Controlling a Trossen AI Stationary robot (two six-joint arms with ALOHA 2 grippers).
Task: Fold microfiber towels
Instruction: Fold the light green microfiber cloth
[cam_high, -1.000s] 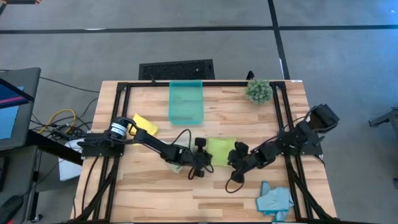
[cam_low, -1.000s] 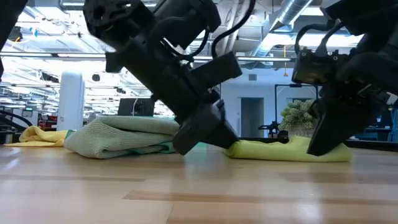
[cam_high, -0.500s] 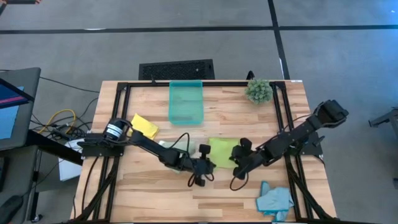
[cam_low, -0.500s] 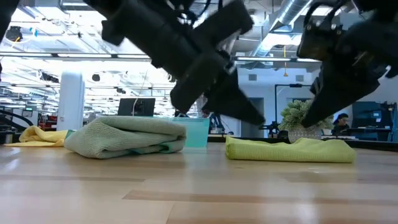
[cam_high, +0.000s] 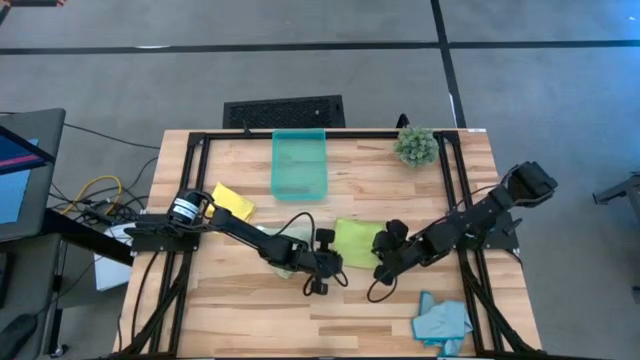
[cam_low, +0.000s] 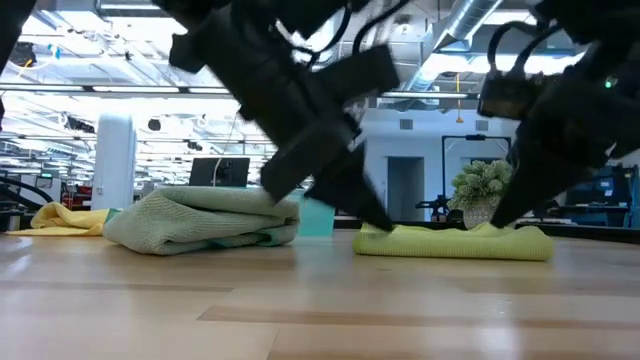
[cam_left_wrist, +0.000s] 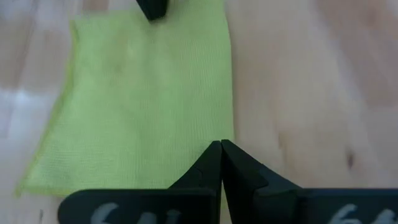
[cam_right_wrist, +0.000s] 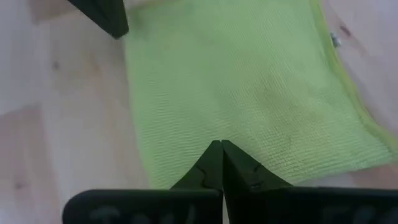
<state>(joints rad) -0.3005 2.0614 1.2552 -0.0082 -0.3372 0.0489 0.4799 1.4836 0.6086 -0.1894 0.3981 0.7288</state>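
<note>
The lime green towel lies folded flat in the middle of the table, also seen in the low view. My left gripper is shut at its near left corner. My right gripper is shut over its near right part. A pale green towel lies bunched on the table under my left arm. The yellow towel lies at the far left. The light blue towel lies crumpled at the near right edge. My left gripper sets its shut fingertips down on the lime towel's top beside its side edge, slanting down from the table's left. The towel stays flat on the table. My right gripper sets its shut fingertips on the towel's top close to its near edge, slanting down from the right.
A translucent teal bin stands at the far middle and a small spiky plant at the far right. Black frame rails run along the table's sides. Bare wood lies at the near middle.
Both shut grippers rose off the lime towel, then came back down onto it. The towel now lies flatter than a second ago.
</note>
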